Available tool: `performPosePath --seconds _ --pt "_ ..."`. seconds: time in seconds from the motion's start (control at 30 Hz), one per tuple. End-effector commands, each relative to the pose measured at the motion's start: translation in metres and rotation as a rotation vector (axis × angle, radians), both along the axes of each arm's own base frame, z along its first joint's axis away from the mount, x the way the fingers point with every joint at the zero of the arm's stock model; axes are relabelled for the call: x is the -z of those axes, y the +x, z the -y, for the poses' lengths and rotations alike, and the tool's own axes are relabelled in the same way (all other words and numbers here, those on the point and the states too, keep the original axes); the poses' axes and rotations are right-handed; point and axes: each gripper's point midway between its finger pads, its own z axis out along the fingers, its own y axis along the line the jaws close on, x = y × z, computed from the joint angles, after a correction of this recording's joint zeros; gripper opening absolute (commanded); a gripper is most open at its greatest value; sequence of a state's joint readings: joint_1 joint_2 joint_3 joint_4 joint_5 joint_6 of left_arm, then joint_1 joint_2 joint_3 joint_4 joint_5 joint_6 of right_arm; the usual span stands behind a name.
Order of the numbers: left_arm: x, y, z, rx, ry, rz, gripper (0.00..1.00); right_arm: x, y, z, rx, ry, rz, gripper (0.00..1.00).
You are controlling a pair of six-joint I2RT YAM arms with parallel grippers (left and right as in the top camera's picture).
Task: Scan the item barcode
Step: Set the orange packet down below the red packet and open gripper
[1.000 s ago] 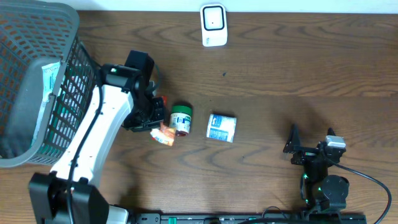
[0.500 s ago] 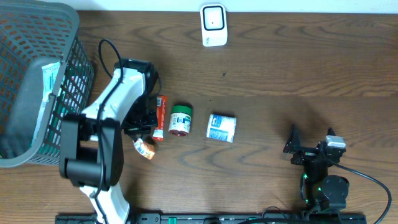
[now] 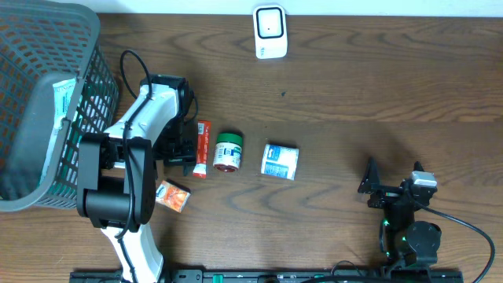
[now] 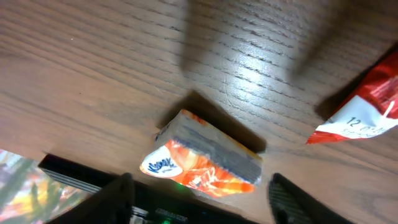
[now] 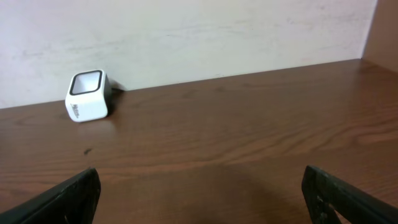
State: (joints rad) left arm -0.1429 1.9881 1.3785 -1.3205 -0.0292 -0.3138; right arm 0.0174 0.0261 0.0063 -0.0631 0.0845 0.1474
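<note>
Tissue pack (image 3: 172, 195) is now lying dropped near-left, left gripper (image 4: 198, 190) gaping released above it, right gripper (image 5: 199, 193) idling spread wide, nothing reaching the far scanner (image 3: 269, 31) yet.

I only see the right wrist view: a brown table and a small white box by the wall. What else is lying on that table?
Observer: Overhead, a red packet, a green-lidded jar and a blue-and-white carton lie in a row near the middle.
Operator: Is the other arm holding anything?
Observer: No. The left pincer is open, and an orange tissue pack lies on the table, apart from its fingers.
Operator: Anything further left?
Observer: A grey mesh basket stands at the far left.
</note>
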Motion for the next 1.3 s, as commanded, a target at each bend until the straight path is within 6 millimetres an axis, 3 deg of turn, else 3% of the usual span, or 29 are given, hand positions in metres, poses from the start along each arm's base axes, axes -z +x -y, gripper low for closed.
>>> performPosePath --seconds 0.0,0.2,0.27,0.3,0.33,0.37,0.57,0.7,0.87,0.97,1.07,1.27 --pt "-0.013 0.017 0.001 -0.002 -0.002 0.054 0.72 0.001 0.000 -0.001 -0.003 -0.015 -0.005 0.99" --pt "-0.054 0.050 0.006 -0.013 -0.021 0.177 0.75 0.001 0.000 -0.001 -0.002 -0.015 -0.005 0.99" --pt "-0.066 0.059 0.015 -0.032 -0.068 0.226 0.72 0.001 0.000 -0.001 -0.003 -0.015 -0.005 0.99" --pt "-0.072 0.062 0.020 -0.039 -0.095 0.250 0.62 0.001 0.000 -0.001 -0.003 -0.015 -0.005 0.99" --pt "-0.076 0.063 0.021 -0.041 -0.103 0.267 0.41 0.001 0.000 -0.001 -0.002 -0.015 -0.005 0.99" --pt "-0.079 0.063 0.020 -0.040 -0.102 0.277 0.07 0.001 0.000 -0.001 -0.002 -0.015 -0.005 0.99" --pt "-0.105 0.054 0.019 -0.092 -0.102 0.370 0.07 0.001 0.000 -0.001 -0.003 -0.015 -0.005 0.99" --pt "-0.116 0.032 0.005 -0.178 -0.033 0.469 0.07 0.001 0.000 -0.001 -0.003 -0.015 -0.005 0.99" --pt "-0.102 -0.011 -0.005 -0.231 -0.005 0.489 0.07 0.001 0.000 -0.001 -0.003 -0.015 -0.005 0.99" --pt "-0.086 -0.032 -0.021 -0.290 0.093 0.493 0.08 0.001 0.000 -0.001 -0.003 -0.015 -0.005 0.99" --pt "-0.068 -0.038 -0.035 -0.349 0.179 0.509 0.07 0.001 0.000 -0.001 -0.003 -0.015 -0.005 0.99" --pt "-0.031 -0.049 -0.042 -0.477 0.200 0.485 0.08 0.001 0.000 -0.001 -0.002 -0.015 -0.005 0.99"
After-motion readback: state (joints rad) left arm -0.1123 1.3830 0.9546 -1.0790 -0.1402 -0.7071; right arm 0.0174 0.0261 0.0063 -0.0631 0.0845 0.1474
